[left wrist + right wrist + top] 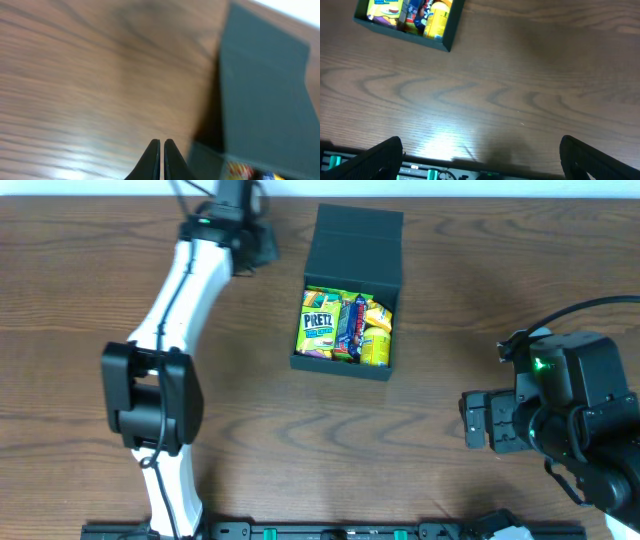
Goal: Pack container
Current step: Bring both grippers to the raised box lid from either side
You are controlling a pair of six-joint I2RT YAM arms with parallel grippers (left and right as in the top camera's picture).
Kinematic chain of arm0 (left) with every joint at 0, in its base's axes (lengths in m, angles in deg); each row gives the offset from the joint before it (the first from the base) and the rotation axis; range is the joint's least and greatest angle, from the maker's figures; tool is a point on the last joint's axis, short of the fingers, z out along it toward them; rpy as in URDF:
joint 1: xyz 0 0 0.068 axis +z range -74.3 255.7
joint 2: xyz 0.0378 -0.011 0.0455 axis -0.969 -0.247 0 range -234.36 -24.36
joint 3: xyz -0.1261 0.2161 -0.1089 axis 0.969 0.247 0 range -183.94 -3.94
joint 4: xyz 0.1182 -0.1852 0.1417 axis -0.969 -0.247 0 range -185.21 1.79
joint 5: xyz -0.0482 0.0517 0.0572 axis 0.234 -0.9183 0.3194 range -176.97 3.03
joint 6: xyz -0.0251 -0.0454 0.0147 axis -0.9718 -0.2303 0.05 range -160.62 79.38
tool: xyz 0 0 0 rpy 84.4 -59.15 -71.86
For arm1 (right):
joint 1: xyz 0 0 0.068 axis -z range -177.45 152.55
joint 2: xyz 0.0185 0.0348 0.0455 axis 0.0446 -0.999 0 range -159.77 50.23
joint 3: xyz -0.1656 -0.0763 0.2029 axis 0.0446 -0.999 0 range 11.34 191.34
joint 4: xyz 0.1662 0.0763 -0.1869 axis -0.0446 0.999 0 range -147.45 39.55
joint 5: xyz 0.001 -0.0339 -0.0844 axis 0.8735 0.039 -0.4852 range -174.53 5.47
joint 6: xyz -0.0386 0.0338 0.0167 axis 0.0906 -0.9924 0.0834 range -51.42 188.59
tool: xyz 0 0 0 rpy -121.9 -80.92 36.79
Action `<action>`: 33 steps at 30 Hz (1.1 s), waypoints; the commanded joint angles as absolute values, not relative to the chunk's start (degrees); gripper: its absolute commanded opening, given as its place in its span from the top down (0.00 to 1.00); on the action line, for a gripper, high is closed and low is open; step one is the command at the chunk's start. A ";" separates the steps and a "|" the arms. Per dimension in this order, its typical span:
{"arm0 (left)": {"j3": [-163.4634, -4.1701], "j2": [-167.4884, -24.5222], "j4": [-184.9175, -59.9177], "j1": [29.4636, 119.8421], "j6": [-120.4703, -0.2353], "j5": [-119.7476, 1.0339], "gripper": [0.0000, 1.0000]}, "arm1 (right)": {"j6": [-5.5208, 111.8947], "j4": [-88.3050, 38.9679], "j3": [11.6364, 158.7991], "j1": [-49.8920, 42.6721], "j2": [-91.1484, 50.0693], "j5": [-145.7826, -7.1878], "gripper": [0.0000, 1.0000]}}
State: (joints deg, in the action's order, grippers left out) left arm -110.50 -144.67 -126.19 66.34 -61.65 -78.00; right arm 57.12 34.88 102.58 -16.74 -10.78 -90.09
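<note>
The container is a dark charcoal box on the wooden table, and its flap lid stands open at the far side. Several snack packets fill it, among them a yellow Pretz packet. My left gripper is shut and empty, left of the lid and apart from it. In the left wrist view its closed fingers hover over bare wood, with the lid to the right. My right gripper is open and empty at the right. In the right wrist view the gripper is wide open and the container is far off at the upper left.
A black rail with green fittings runs along the table's near edge and also shows in the right wrist view. The left arm stretches across the left side of the table.
</note>
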 commanded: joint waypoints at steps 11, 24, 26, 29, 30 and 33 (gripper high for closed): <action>-111.07 -144.41 -120.22 75.56 -58.09 -78.57 0.94 | 57.95 34.95 103.09 -16.23 -10.63 -90.07 0.01; -111.05 -146.09 -115.00 74.93 -57.76 -76.47 0.94 | 57.95 34.90 103.09 -16.21 -10.63 -90.07 0.01; -111.05 -146.88 -114.56 74.69 -57.76 -74.88 0.94 | 57.65 31.78 103.09 -16.23 -10.63 -89.76 0.01; -111.05 -147.71 -114.06 74.12 -57.76 -73.15 0.94 | 51.68 25.20 103.09 -16.23 -10.76 -87.14 0.01; -111.05 -147.84 -113.90 73.79 -57.74 -72.38 0.94 | 49.14 23.17 103.09 -16.23 -10.87 -86.94 0.01; -111.07 -148.80 -113.64 72.26 -57.92 -71.47 0.94 | 45.95 13.15 102.98 -16.21 -12.24 -87.73 0.01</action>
State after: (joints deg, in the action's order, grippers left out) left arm -110.50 -147.38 -113.84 73.70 -58.57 -73.52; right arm 50.54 16.13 102.54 -16.74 -11.13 -87.99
